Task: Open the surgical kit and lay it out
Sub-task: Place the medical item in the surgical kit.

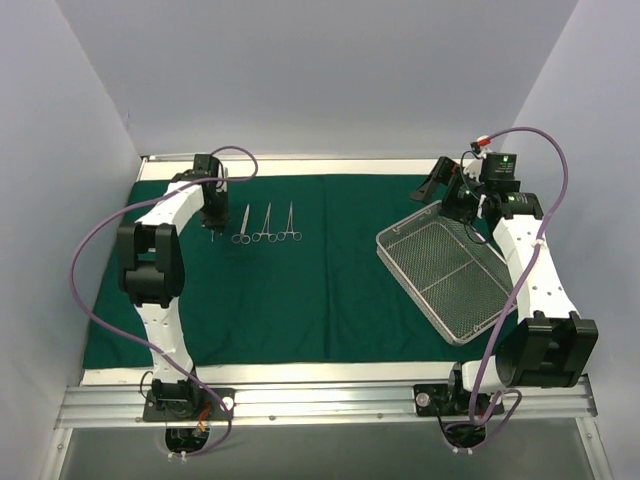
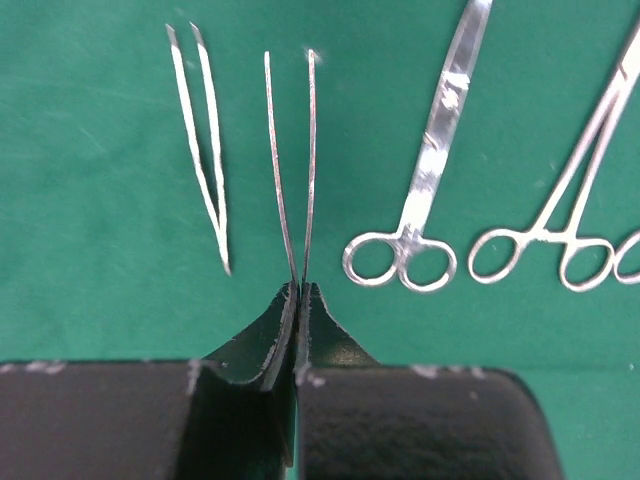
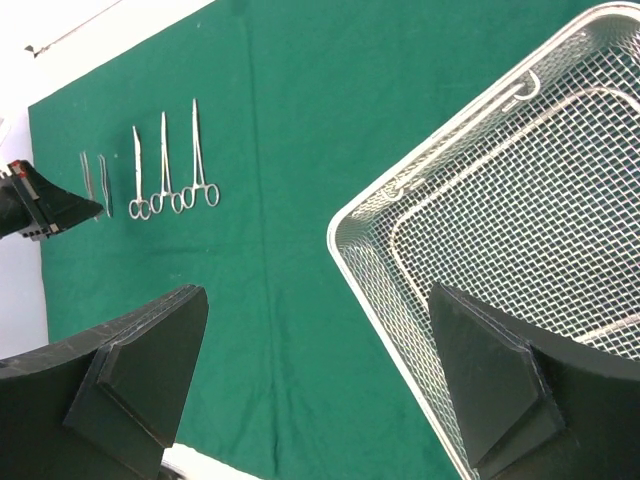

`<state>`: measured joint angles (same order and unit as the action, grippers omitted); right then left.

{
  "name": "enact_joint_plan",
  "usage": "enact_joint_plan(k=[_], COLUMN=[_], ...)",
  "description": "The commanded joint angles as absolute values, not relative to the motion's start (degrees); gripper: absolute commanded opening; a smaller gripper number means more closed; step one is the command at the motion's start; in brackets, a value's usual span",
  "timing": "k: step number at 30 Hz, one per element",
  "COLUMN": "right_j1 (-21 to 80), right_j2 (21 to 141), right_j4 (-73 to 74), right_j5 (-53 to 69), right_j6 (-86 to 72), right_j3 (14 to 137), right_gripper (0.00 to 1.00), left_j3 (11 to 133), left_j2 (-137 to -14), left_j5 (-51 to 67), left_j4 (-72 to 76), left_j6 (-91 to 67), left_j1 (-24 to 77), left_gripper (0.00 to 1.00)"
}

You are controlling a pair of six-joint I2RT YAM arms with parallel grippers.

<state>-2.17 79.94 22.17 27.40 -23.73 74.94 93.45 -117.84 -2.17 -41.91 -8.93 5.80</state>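
The dark green cloth (image 1: 320,290) lies spread flat on the table. My left gripper (image 2: 298,295) at the far left (image 1: 212,218) is shut on the joined end of a pair of silver tweezers (image 2: 290,160), low over the cloth. A second pair of tweezers (image 2: 205,150) lies just left of it. Scissors (image 2: 430,150) and two scissor-handled clamps (image 1: 266,222) lie in a row to the right. The empty wire-mesh tray (image 1: 450,275) sits tilted at the right. My right gripper (image 3: 320,390) is open and empty above the tray's far-left corner (image 1: 447,195).
The white table edge (image 1: 300,372) runs along the cloth's near side, with a metal rail in front. Grey walls close in at left, right and back. Purple cables loop off both arms. The cloth between the instruments and the tray (image 3: 500,220) is bare.
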Motion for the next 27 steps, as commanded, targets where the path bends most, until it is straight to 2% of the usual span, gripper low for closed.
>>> enact_joint_plan(k=[1, 20, 27], right_j1=[-2.9, -3.87, -3.87], right_j2=[77.17, 77.08, 77.69], right_j4=[23.2, 21.89, 21.45], right_j5=[28.48, 30.14, 30.41], right_j6=[-22.5, -23.64, -23.99], right_j3=[74.18, 72.16, 72.16], right_gripper=[1.0, 1.0, 1.0], left_j3=[97.64, 99.93, 100.02], left_j2=[-119.35, -124.36, -126.12], left_j5=[-4.3, -4.04, -2.81], left_j4=[-42.98, -44.56, -45.97], left_j6=[-7.82, -8.7, -8.96], left_j1=[4.92, 4.75, 4.13], left_gripper=[0.02, 0.02, 0.07])
